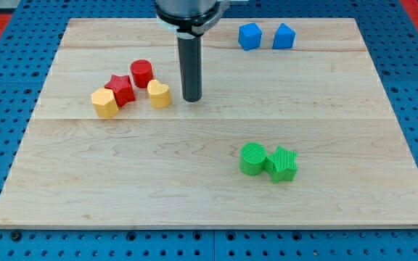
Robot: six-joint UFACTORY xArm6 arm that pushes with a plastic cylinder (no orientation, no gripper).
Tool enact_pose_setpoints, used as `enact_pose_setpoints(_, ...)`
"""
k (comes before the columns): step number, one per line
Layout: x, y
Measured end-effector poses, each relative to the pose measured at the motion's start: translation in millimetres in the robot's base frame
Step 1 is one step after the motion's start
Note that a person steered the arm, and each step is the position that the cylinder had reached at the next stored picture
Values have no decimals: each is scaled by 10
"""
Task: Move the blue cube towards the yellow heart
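Two blue blocks sit near the view's top: a blue cube (250, 35) and, just to its right, another blue block (284, 36) of unclear shape. The yellow heart (159, 94) lies left of centre, beside a red star (120, 90), a red cylinder (142, 72) and a yellow hexagon (104, 103). My tip (192, 98) rests on the board just right of the yellow heart, with a small gap between them. It is well below and to the left of the blue cube.
A green cylinder (252, 159) and a green star (282, 164) touch each other at the lower right of centre. The wooden board (216, 203) lies on a blue perforated table.
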State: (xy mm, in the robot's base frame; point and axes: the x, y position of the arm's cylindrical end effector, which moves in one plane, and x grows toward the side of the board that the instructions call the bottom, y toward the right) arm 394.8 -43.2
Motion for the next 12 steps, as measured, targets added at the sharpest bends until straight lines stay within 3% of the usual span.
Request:
enact_pose_setpoints(1,-173,-239)
enact_pose_setpoints(2,-173,490)
enact_pose_setpoints(3,-181,1703)
enact_pose_setpoints(4,-729,2466)
enact_pose_setpoints(5,-1606,2467)
enact_pose_setpoints(6,-2032,2237)
enact_pose_setpoints(7,-1848,1391)
enact_pose_setpoints(9,-1063,1192)
enact_pose_setpoints(11,-1633,1127)
enact_pose_setpoints(12,-1555,464)
